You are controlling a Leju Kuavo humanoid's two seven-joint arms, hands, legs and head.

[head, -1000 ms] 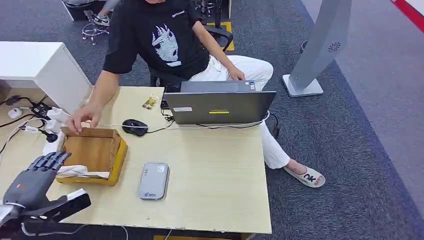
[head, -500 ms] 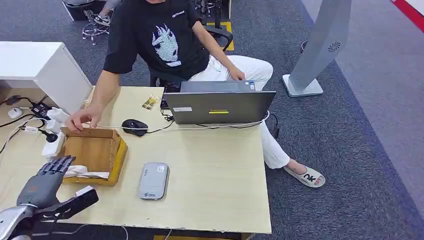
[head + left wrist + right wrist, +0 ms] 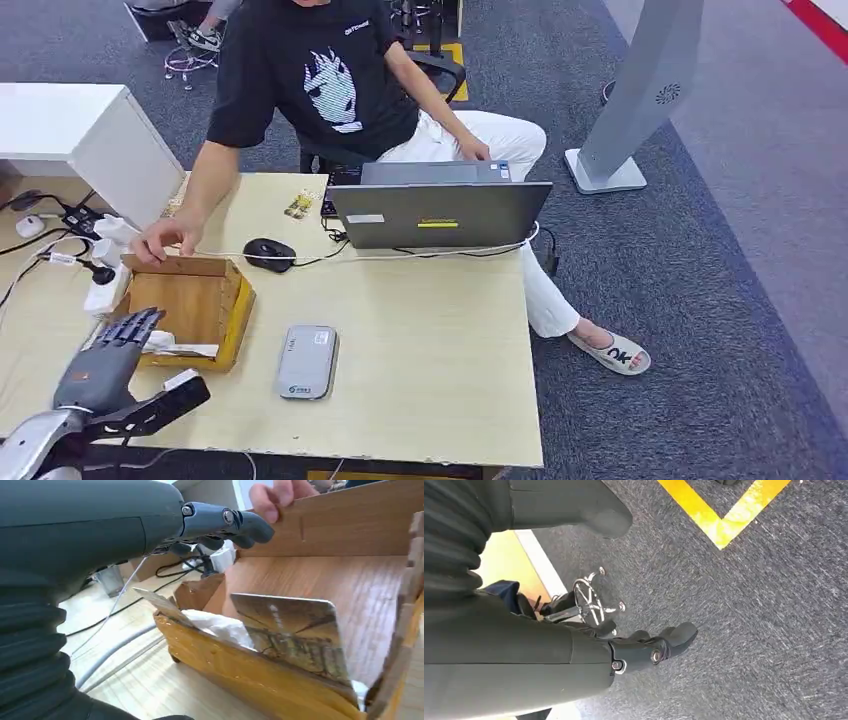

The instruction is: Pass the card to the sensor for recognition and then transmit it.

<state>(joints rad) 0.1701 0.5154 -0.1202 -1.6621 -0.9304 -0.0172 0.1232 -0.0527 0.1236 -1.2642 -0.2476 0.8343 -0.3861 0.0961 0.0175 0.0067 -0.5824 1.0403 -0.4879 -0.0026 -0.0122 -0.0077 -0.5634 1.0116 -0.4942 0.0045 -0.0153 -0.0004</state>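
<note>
Box (image 3: 195,305): brown cardboard, matt, front lip wrapped in glossy yellowish tape. Card (image 3: 295,635) in box: smooth, slight sheen, printed face; white crumpled paper or plastic beside it. Table (image 3: 430,350): pale wood-look laminate, smooth. Sensor (image 3: 307,361) right of box: grey plastic, satin. Left hand (image 3: 108,355): dark grey matt plastic, ribbed rubbery wrist cover. Floor (image 3: 774,605): rough grey carpet w/ yellow tape.

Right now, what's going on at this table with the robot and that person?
The robot's left hand is open, fingers spread, at the near edge of a cardboard box where a card stands propped up. It holds nothing yet. A person's hand rests on the box's far edge. The grey sensor lies on the table beside the box. The right hand hangs over the carpet.
</note>
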